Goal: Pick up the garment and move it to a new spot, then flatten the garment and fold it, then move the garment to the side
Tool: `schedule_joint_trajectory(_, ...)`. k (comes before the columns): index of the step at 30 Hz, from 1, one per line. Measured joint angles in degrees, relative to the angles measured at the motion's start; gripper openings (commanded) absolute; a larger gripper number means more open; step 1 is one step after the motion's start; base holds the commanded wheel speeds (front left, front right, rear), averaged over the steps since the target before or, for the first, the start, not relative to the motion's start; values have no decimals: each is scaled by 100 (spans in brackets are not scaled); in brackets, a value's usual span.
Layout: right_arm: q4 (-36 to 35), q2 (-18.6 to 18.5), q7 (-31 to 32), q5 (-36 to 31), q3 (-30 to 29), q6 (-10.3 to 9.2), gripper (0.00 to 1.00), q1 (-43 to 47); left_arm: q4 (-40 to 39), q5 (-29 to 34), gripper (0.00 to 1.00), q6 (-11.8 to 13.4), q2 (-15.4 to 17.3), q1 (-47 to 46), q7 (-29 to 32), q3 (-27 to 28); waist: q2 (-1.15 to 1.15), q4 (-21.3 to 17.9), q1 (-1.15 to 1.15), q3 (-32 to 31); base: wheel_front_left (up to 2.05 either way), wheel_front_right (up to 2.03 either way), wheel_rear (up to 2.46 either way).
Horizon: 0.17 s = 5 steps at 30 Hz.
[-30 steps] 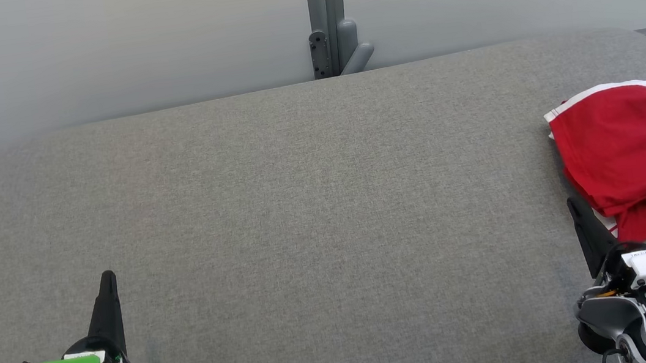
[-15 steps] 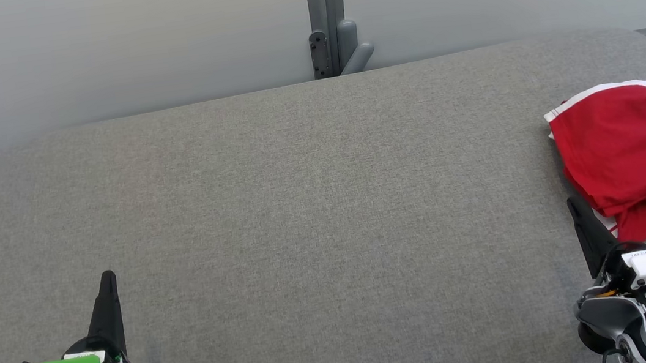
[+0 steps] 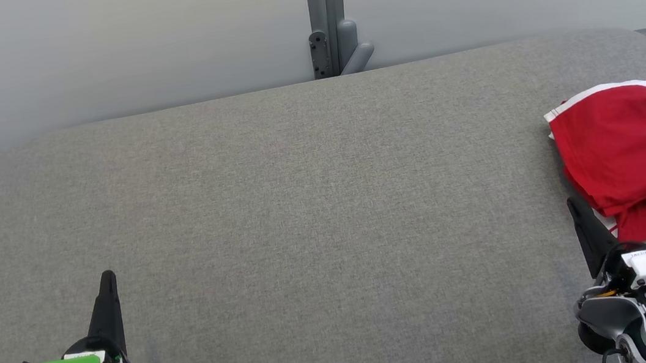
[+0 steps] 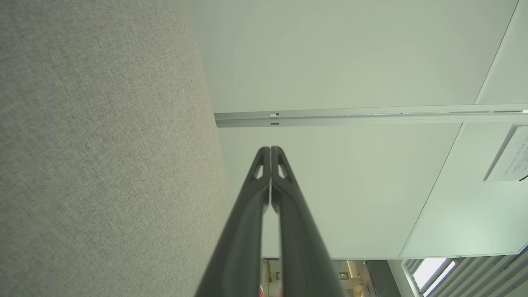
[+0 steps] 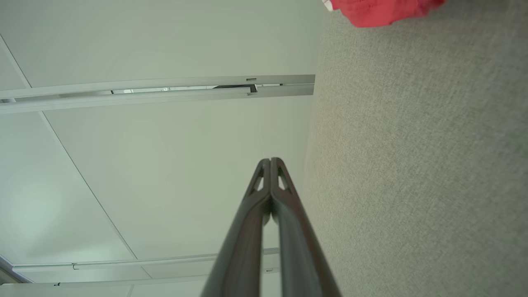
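A red garment (image 3: 631, 153) with white trim and a patterned edge lies folded in a rumpled stack at the far right of the grey fabric surface (image 3: 314, 207). Its lower corner shows at the top of the right wrist view as a red patch (image 5: 381, 11). My right gripper (image 3: 572, 204) is shut with nothing in it, its tip just left of the garment's near corner and apart from it. At the lower left my left gripper (image 3: 107, 277) is also shut and holds nothing. Both wrist views show the fingertips pressed together (image 4: 270, 149) (image 5: 270, 160).
A pale wall (image 3: 97, 49) runs behind the grey surface, with a grey post and bracket (image 3: 333, 38) at its middle. The surface's rounded corners fall away at the far left and far right.
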Motion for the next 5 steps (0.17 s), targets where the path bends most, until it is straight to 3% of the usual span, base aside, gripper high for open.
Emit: schedule_joint_trajectory(5,0,0,0,0,0,0,0,0,0,0,0,0,0,0,1,0,0,0,0,0,0,0,0)
